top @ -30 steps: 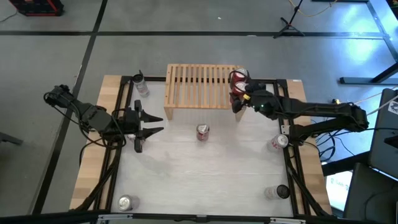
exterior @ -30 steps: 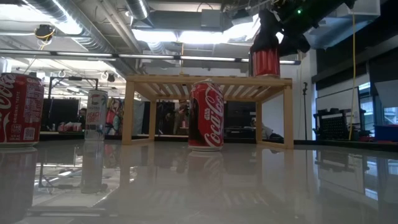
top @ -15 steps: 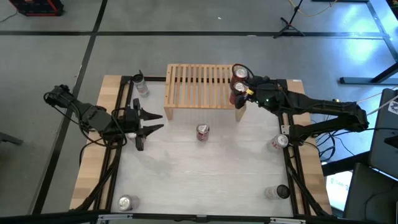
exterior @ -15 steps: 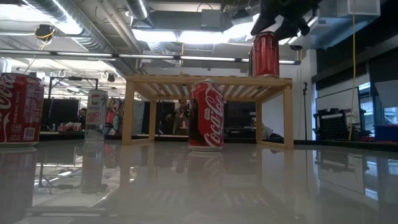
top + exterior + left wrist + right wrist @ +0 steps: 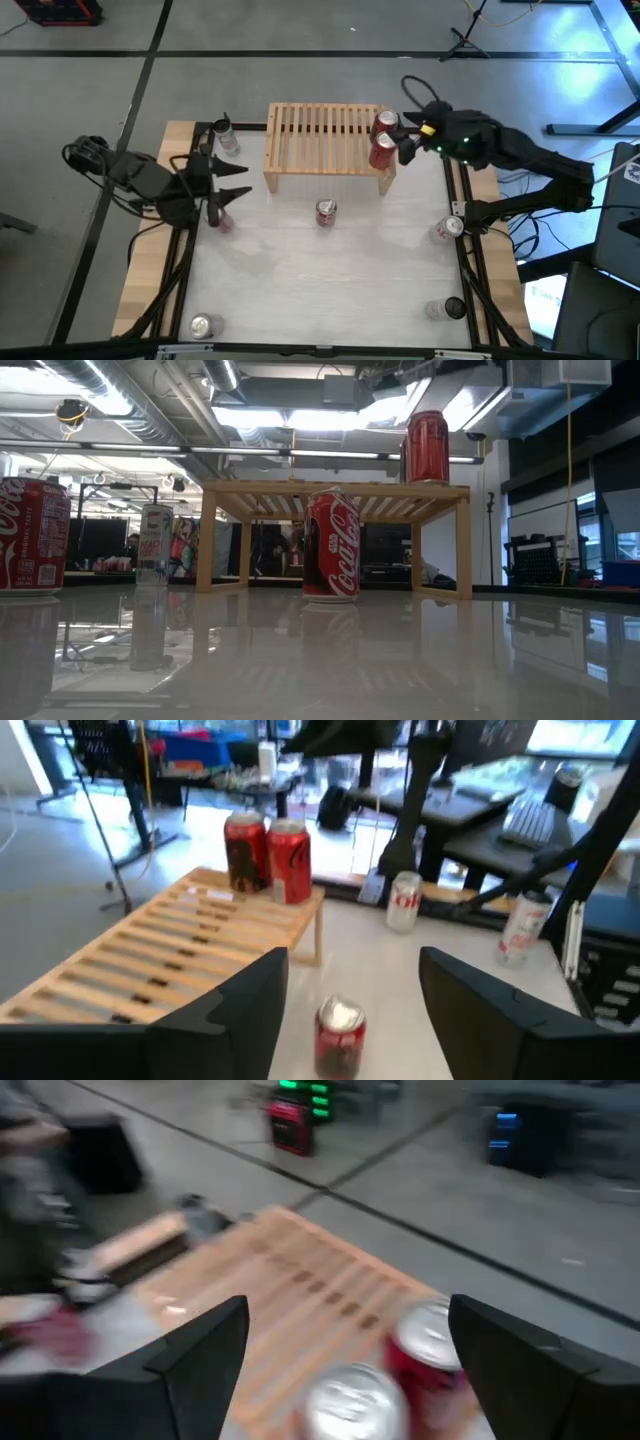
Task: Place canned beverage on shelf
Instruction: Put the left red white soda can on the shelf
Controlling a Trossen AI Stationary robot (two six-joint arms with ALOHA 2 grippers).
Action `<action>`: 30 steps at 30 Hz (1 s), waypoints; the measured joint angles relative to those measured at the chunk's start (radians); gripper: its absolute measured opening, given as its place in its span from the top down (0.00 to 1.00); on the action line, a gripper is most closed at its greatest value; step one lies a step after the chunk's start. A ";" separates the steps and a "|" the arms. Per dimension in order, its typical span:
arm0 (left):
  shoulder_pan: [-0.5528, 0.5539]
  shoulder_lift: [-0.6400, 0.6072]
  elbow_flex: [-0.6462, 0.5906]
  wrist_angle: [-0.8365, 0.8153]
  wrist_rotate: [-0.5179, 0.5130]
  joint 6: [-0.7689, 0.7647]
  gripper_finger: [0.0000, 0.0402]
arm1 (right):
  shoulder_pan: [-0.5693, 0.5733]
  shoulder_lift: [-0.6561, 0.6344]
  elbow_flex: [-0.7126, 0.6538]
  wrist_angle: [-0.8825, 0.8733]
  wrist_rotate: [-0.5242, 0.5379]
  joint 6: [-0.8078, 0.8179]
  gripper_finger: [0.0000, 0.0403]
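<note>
While two red cans point(image 5: 382, 138) stand upright on the right end of the shelf point(image 5: 325, 140), one just in front of the other, my right gripper point(image 5: 411, 143) hangs just beside them on their outer side, fingers spread wide and holding nothing — the right wrist view looks down between the parted fingers point(image 5: 200, 1352) onto both can tops. That looks like a finished placement to me, so the question is which can comes next. The nearest loose one, the centre can point(image 5: 326, 212), stands upright on the white table point(image 5: 330, 280) just in front of the shelf, long axis vertical, and it sits between my two arms. My left gripper point(image 5: 232, 195) is at the table's left edge, fingers open and empty, pointing toward the shelf; in the left wrist view that can sits between its fingers, straight ahead. I'd judge the left arm better lined up for it, with the right needing to swing back and down. Another can point(image 5: 447, 229) waits by the right edge, closer to my right arm.
</note>
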 joint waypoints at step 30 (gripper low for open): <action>0.063 0.166 0.057 -0.344 0.373 -0.268 0.44 | 0.406 0.298 -0.013 0.085 -0.276 0.085 0.18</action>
